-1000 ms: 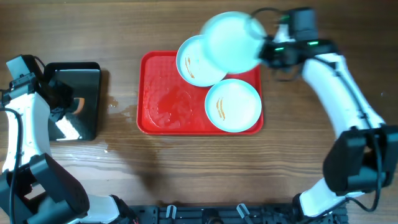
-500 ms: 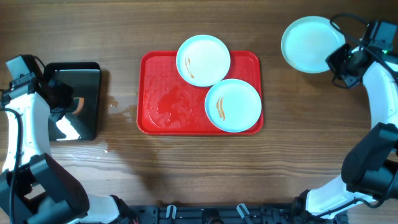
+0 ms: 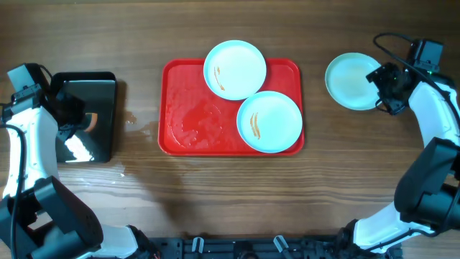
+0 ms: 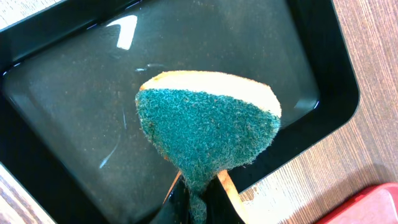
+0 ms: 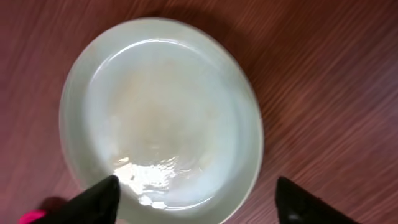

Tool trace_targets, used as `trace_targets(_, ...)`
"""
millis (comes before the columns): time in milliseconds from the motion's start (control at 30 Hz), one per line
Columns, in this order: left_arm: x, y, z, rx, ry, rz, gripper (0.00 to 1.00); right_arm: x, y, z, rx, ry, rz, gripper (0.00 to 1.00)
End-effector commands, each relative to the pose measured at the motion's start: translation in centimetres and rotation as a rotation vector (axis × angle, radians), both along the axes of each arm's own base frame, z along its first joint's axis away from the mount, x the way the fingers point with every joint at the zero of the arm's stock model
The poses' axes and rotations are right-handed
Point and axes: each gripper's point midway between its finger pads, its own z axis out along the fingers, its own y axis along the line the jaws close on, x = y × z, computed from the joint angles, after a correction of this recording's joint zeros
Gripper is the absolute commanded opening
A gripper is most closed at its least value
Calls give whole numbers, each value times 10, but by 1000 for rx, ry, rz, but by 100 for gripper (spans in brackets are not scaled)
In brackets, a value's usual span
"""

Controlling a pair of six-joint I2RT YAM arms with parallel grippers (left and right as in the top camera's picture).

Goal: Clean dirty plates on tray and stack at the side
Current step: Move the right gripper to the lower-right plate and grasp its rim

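Observation:
The red tray point(image 3: 180, 137) carries two dirty plates with orange-brown streaks, one at its back edge point(image 3: 235, 68) and one at its front right point(image 3: 269, 121). A third pale plate point(image 3: 351, 80) lies on the wood to the right of the tray, wet and without streaks point(image 5: 161, 118). My right gripper point(image 3: 381, 86) stands open at that plate's right rim, its black fingers point(image 5: 99, 199) spread wide above the plate's rim point(image 5: 199, 205). My left gripper point(image 4: 198, 199) is shut on a green-and-yellow sponge point(image 4: 208, 127) over the black tray point(image 4: 62, 124).
The small glossy black tray point(image 3: 100, 86) holds water at the far left, under my left arm. Wet patches show on the red tray's left half point(image 3: 194, 119) and on the wood between the two trays point(image 3: 136, 124).
My right arm swung the third plate from above the tray's back right corner to the right, lowered it onto the wood and opened. The left arm stayed still.

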Motion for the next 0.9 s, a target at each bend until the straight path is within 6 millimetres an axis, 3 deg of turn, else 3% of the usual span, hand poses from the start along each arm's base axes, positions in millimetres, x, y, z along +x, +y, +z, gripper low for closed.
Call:
trace_targets(0,1,4,1,14,2,4,4,14,39,16,147,-103,198,85)
trace_targets(100,2,3,1,5,-5,0,4,21,76,30,263,-197,394,85)
trace_targets(167,3,2,1,-1,-7,-2,4,21,116,40,323,-255,579,85)
trace_targets(400,2,1,1,-3,-3,-3,4,1,202,23,190,-156,922,89)
trace_targets(533,3,0,1,-9,-6,-6,4,-13,223,2,0,-16,972,89)
trace_targets(600,3,-2,1,-19,-11,-10,4,-19,235,-4,-74,20,1001,81)
trace_targets(633,3,-2,1,-18,-11,-10,4,-20,236,-5,-106,36,992,75)
trace_targets(733,3,-2,0,-20,-8,-10,4,-22,228,-9,-227,94,902,71)
trace_targets(867,3,-2,0,-20,-7,-10,4,-25,226,-10,-263,115,912,64)
